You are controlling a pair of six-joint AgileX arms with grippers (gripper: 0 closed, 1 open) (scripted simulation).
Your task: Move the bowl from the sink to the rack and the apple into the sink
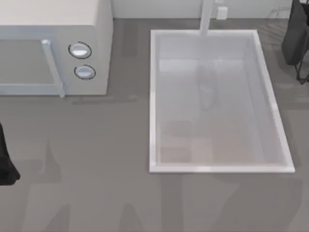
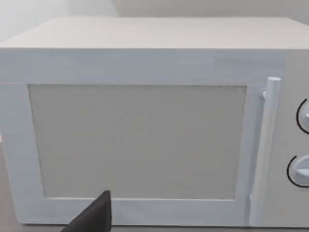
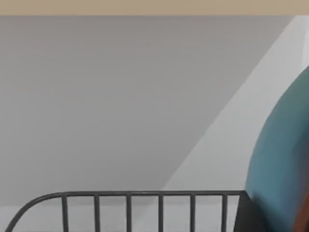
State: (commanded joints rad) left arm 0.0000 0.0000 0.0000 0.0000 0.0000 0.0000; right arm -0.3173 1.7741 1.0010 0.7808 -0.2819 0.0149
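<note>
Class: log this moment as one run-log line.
white rectangular sink: no bowl inside | glossy blue bowl: beside dark wire rack | right arm: at rack

Three cameras: one overhead, two on wrists.
Top looks down on sink (image 1: 153, 96) and microwave (image 1: 96, 58); left wrist faces that microwave (image 2: 145, 67) closely; right wrist faces rack (image 3: 128, 203).

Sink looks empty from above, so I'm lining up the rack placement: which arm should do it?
Right. The right arm is at the table's far right corner by the dark wire rack, and the bowl sits close in its wrist view just above the rack. The left arm is parked at the left edge, facing the microwave.
</note>
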